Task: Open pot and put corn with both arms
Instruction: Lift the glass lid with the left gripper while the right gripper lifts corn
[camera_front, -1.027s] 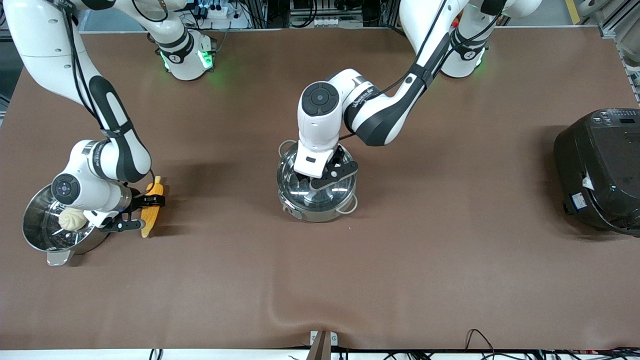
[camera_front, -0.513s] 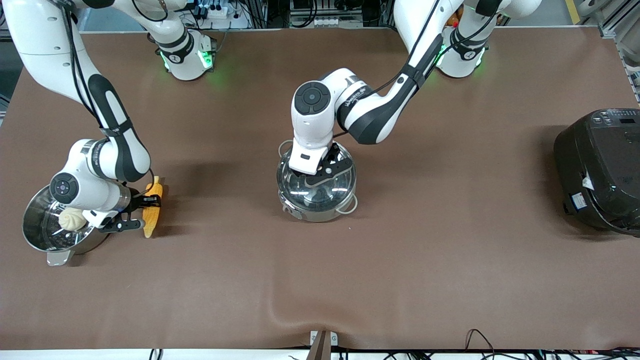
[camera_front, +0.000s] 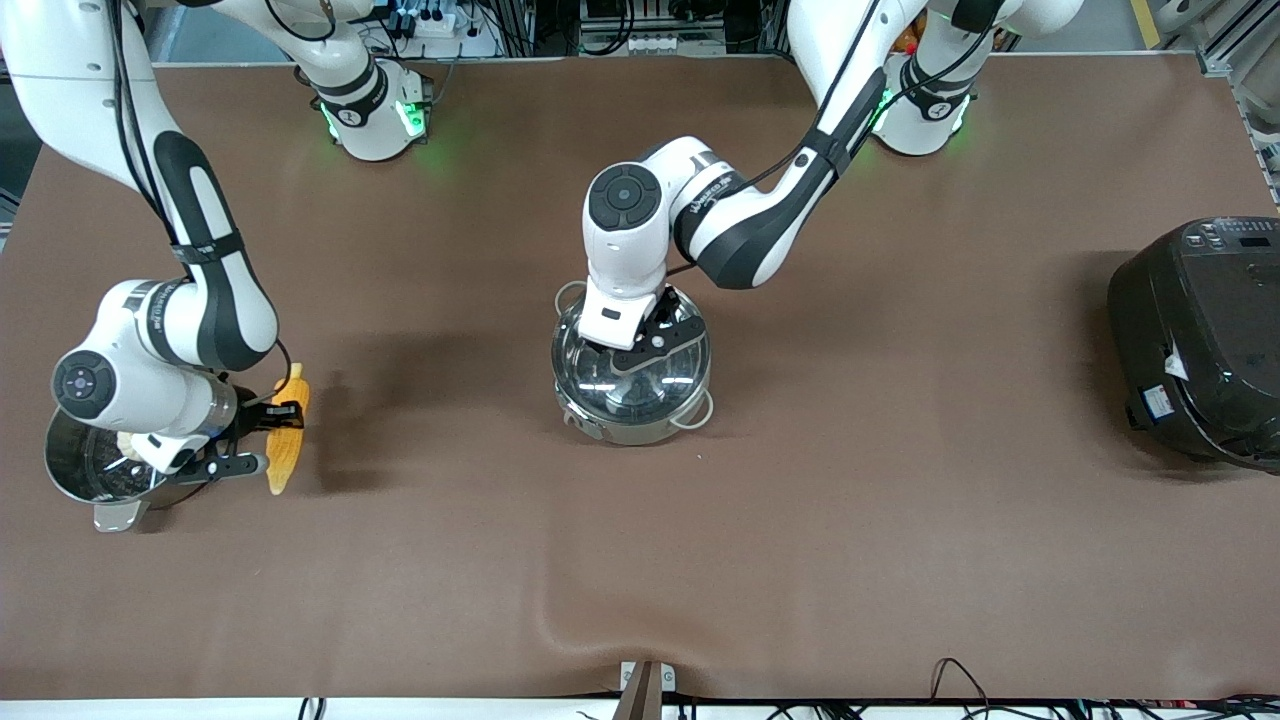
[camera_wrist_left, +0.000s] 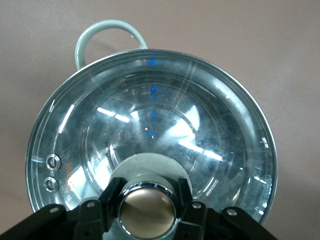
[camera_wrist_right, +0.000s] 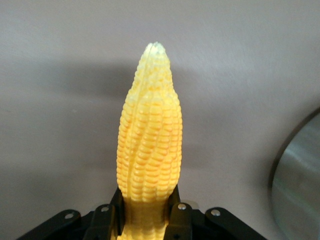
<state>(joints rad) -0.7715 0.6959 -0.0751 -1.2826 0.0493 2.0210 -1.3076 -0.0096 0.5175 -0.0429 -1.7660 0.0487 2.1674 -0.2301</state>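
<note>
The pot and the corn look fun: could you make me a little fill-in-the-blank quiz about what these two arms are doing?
1. The left gripper is shut on the lid's ____.
2. The right gripper holds the ____ beside the steamer.
3. The lid on the pot is made of ____.
4. The big black rice cooker stands toward the ____ arm's end of the table.

Missing words: knob; corn; glass; left
</note>
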